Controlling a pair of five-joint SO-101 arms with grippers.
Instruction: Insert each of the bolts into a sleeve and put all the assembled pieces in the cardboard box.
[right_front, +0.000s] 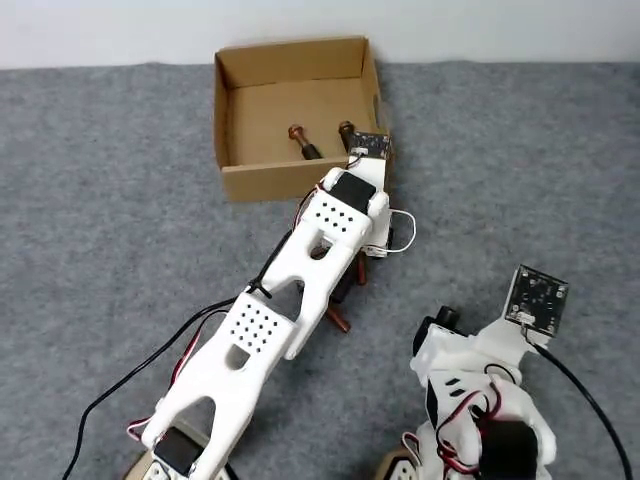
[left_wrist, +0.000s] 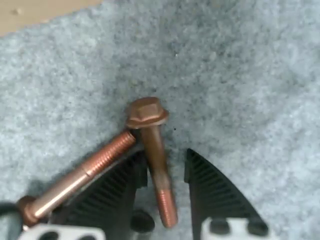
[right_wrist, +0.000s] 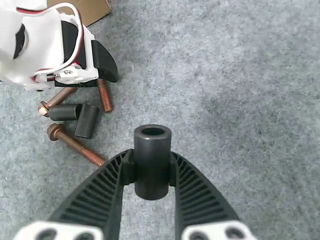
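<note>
The cardboard box stands open-topped at the far side of the grey mat. Two assembled pieces lie side by side on its floor, copper heads toward the back wall. Three copper bolts with hex flange heads lie loose on the mat in front of the box. The first bolt lies between the spread fingers of the left gripper. The second bolt lies slanted, its threaded tip touching the first just below the head. The third bolt lies just beside a pair of black sleeves that touch each other. The held sleeve, also black, sits clamped in the right gripper, its bore facing the wrist camera.
</note>
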